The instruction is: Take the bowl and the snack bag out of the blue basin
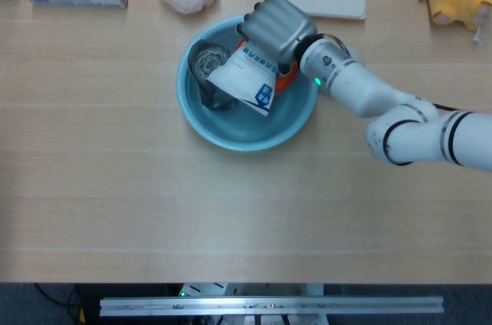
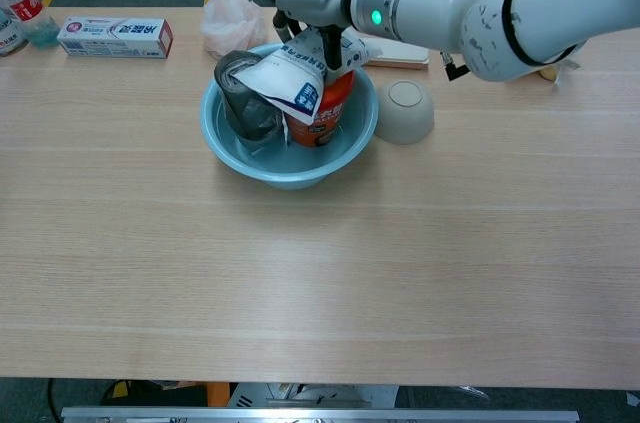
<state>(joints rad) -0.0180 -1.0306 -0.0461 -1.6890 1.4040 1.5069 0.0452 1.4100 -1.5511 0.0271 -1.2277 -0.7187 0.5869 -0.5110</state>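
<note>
Now our right hand (image 1: 270,25), fingers curled onto the snack bag (image 1: 247,81) at upper centre, must lift it clear of the blue basin (image 1: 231,133).

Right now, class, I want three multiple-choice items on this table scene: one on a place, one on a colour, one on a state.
1. Where is the bowl?
A. Inside the basin
B. On the table just outside the basin, on the side nearer the plush toy
C. On the toothpaste box

2. What colour is the basin?
A. Light blue
B. Red
C. Yellow

3. What is the right hand doing?
A. Resting flat on bare table
B. Gripping the top of the snack bag over the basin
C. Holding the plush toy

Answers:
1 B: the chest view shows the bowl upside down on the wood beside the basin's rim.
2 A: its rim and inside are light blue in both views.
3 B: the fingers close over the bag's upper end, above the basin.
</note>
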